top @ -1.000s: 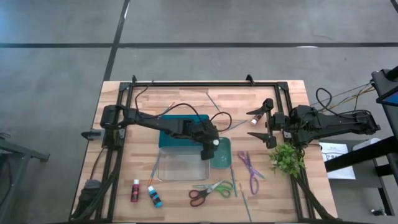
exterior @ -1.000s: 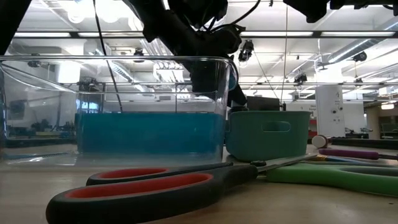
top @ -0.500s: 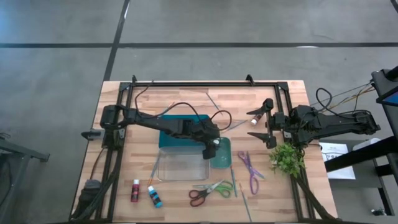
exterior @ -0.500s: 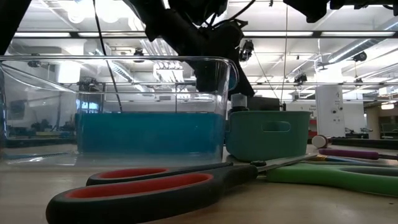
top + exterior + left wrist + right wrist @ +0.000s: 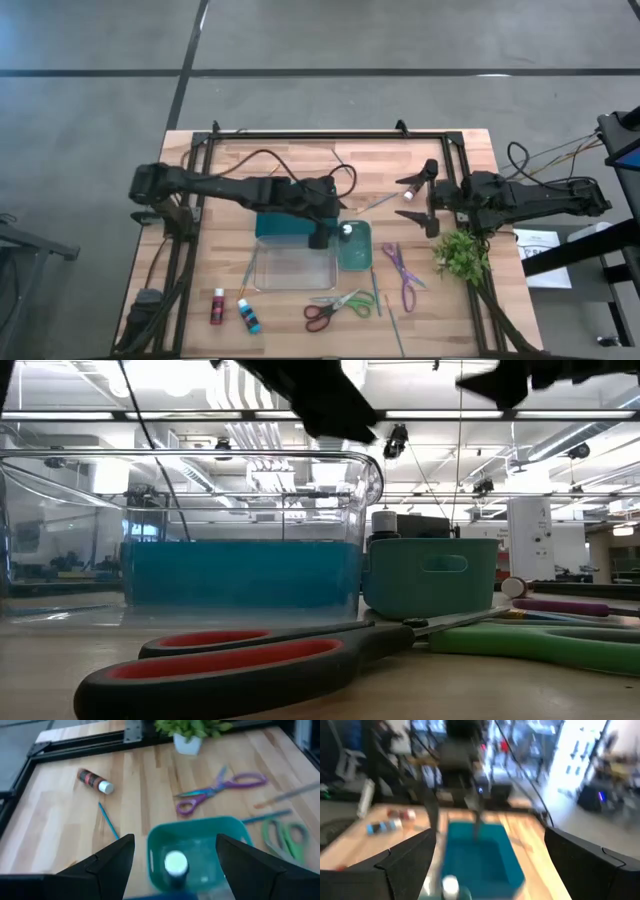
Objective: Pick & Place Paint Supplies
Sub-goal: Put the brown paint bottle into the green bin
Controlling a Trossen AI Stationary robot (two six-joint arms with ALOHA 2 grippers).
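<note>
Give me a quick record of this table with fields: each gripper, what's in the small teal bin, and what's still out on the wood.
left gripper: open, empty, by the small teal bin
right gripper: open, empty, hovering near the dark bottle
small teal bin: one white-capped bottle standing inside
loose on wood: red bottle, blue bottle, red-black scissors, green scissors, purple scissors
other: plant sprig

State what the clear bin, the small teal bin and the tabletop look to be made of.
Clear bin: likely hard glossy plastic; you see the room through its walls, and light glints on its rim. Small teal bin: opaque moulded plastic, fairly matte, with a handle slot formed in its side. Tabletop: light wood in joined strips, grain lines showing, with a smooth, probably sealed surface.
</note>
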